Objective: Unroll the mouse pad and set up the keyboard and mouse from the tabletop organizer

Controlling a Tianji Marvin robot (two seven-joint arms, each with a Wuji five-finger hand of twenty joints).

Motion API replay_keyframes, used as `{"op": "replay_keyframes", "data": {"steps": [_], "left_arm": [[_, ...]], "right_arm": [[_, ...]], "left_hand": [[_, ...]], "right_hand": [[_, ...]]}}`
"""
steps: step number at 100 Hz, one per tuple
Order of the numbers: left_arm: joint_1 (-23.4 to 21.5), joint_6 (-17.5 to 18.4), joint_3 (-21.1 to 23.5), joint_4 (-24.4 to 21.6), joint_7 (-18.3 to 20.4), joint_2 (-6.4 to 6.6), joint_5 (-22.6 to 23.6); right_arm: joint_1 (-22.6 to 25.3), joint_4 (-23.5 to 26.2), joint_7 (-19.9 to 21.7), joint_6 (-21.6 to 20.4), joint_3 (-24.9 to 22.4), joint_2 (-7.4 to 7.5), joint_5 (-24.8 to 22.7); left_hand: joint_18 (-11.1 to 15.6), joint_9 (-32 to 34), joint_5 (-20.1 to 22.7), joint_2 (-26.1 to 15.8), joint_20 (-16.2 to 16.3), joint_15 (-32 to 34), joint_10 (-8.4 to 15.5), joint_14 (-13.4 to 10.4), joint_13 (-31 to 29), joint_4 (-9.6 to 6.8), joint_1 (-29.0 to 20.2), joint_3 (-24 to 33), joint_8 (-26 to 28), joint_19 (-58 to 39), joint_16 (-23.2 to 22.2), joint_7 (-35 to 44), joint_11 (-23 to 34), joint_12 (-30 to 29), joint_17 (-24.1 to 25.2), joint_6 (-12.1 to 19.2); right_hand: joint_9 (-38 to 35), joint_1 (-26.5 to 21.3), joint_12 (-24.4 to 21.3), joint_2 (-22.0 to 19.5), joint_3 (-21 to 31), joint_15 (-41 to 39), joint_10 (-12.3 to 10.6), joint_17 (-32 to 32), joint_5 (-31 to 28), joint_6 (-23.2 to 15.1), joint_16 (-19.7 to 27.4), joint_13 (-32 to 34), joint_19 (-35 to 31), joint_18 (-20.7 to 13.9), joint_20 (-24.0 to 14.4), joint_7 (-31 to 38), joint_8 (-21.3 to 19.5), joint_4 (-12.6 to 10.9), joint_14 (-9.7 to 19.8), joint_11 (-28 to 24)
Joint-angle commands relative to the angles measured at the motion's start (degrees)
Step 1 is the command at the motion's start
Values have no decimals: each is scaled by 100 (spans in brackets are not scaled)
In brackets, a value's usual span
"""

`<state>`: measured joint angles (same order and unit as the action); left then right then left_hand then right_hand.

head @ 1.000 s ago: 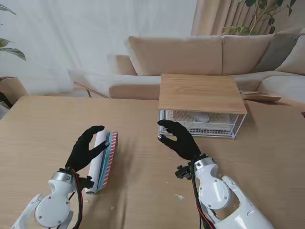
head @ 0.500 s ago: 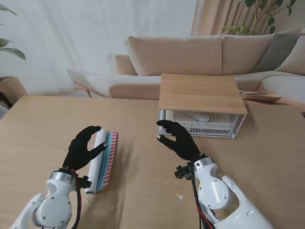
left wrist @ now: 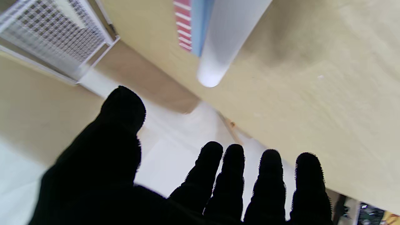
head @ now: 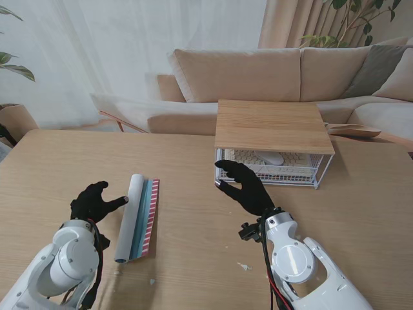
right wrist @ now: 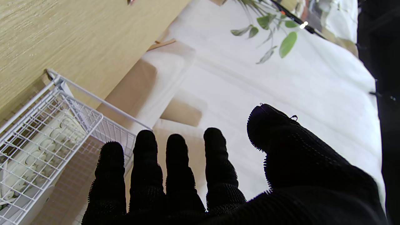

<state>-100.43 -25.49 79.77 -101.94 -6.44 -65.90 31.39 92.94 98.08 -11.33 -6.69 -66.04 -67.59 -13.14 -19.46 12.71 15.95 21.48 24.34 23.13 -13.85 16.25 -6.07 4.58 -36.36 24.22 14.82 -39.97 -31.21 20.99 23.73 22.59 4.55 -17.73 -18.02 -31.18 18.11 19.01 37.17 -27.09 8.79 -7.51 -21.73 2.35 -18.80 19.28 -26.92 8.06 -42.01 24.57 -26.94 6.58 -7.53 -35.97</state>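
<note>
Left hand (head: pixel 94 201) empty, fingers spread, at 9 o'clock of rolled white mouse pad (head: pixel 130 216). Right hand (head: pixel 245 188) empty, fingers apart, beside white wire organizer (head: pixel 319 173).

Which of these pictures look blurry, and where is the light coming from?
Left wrist view: the rolled mouse pad is smeared by motion blur. Right wrist view: the wire organizer is sharp; the background is washed out bright. Stand view: sharp, soft daylight, with a faint shadow beside the mouse pad.
</note>
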Motion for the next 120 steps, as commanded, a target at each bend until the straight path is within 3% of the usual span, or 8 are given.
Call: {"op": "replay_keyframes", "data": {"steps": [1, 20, 36, 58, 65, 76, 100, 120], "left_arm": [[153, -121, -46, -136, 321, 50, 6], [650, -1187, -473, -177, 1153, 245, 454], [1084, -2068, -986, 35, 1365, 316, 660], [1782, -3225, -1851, 793, 1453, 362, 357], [1751, -3255, -1610, 1074, 1995, -19, 1001], [1766, -3256, -1519, 1359, 2001, -277, 1049], [1657, -3258, -1153, 1565, 2927, -644, 2242], [1675, -3259, -1160, 1749, 3347, -667, 2577]], "right_arm": [[39, 45, 54, -27, -10, -40, 24], [45, 54, 42, -59, -48, -44, 46], [78, 76, 22, -91, -97, -46, 58], [116, 110, 19, -90, -150, -46, 80], [123, 118, -1, -91, -158, -51, 84], [117, 113, 0, -103, -160, -49, 77], [122, 111, -36, -95, -162, -57, 70], [119, 112, -20, -82, -146, -55, 79]], "left_hand": [[163, -148, 4, 76, 182, 206, -33, 66, 57, -239, 136, -192, -5, -354, -194, 67, 200, 212, 39, -128], [241, -92, 90, 126, 440, 767, -309, 291, -148, -265, 231, -345, 184, -1265, -587, 273, 541, 551, 59, -346], [189, -69, 76, 237, 409, 881, -407, 405, -242, -281, 141, -213, 235, -1430, -638, 339, 588, 598, 81, -434], [130, -187, -118, 153, 453, 942, -477, 605, -399, -200, -80, 615, 363, -1832, -608, 618, 765, 728, 88, -490], [134, -211, -204, 107, 451, 908, -486, 613, -366, -185, -120, 696, 366, -1828, -576, 636, 722, 706, 109, -522], [135, -203, -215, 88, 454, 923, -536, 621, -352, -161, -124, 789, 359, -1841, -558, 669, 682, 690, 119, -560], [110, -216, -304, 121, 443, 957, -554, 611, -334, -126, 83, 696, 311, -1829, -548, 630, 564, 647, 124, -598], [243, -204, -266, 177, 458, 1154, -522, 520, -332, -178, -35, 816, 329, -1875, -668, 722, 652, 769, 108, -548]], "right_hand": [[77, -25, -1, -182, -174, 0, -181, 61, -6, -282, 55, -167, 181, -147, -154, 12, 28, -322, 125, 37], [74, -25, -1, -186, -174, 2, -182, 66, -8, -286, 56, -170, 186, -148, -158, 11, 24, -322, 125, 38], [71, -21, 0, -177, -177, 0, -189, 63, -13, -290, 56, -165, 186, -141, -161, 12, 21, -321, 128, 36], [71, -24, -1, -185, -173, 1, -182, 66, -18, -286, 56, -166, 187, -137, -166, 10, 19, -321, 114, 39], [66, -22, 0, -179, -176, -1, -176, 61, -26, -283, 55, -162, 185, -134, -168, 13, 16, -320, 111, 38], [67, -15, -1, -184, -178, -10, -183, 53, -13, -294, 52, -150, 181, -136, -172, 10, 15, -320, 108, 40], [60, -16, 3, -171, -176, -29, -178, 47, -26, -283, 42, -152, 166, -132, -190, 13, 7, -323, 102, 32], [58, -11, 5, -173, -168, -35, -174, 38, -30, -282, 39, -150, 154, -122, -209, 11, 1, -323, 101, 28]]}}
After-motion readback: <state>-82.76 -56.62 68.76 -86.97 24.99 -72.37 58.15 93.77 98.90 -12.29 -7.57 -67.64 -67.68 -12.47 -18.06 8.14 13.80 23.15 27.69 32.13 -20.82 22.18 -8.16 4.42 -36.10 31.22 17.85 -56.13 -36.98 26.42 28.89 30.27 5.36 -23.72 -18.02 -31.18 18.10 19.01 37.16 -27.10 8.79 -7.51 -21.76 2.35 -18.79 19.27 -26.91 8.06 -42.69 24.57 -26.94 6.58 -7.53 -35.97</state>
